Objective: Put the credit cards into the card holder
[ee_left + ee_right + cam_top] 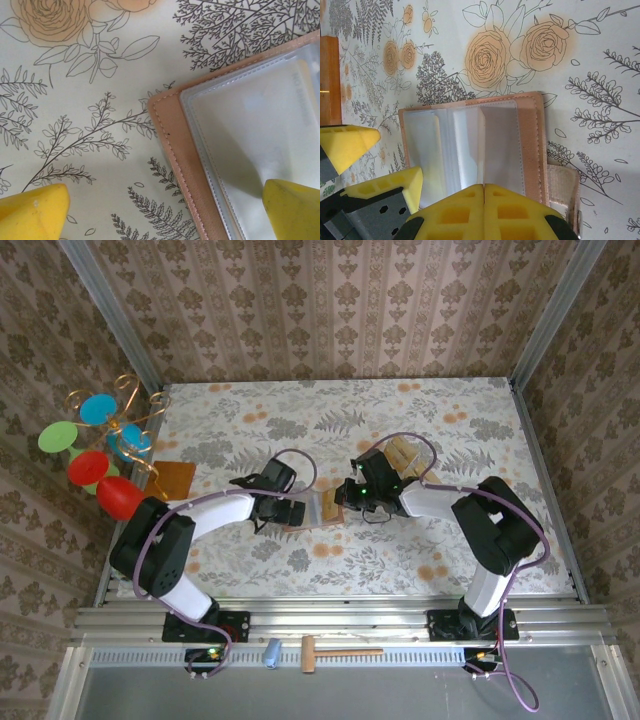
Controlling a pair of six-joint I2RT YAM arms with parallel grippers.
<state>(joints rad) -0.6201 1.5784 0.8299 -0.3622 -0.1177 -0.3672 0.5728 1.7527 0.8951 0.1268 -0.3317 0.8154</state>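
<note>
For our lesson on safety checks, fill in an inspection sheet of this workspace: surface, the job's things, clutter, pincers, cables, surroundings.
Surface: floral tablecloth, flat.
Job's things: card holder lies open mid-table; credit cards lie farther back, to its right.
Clutter: orange board, disc toy, mallet, blue cylinder.
Pincers: left pincer open over the holder's corner; right pincer shut at a clear sleeve.
Cables: purple cables, looping loose.
Surroundings: patterned walls.
</note>
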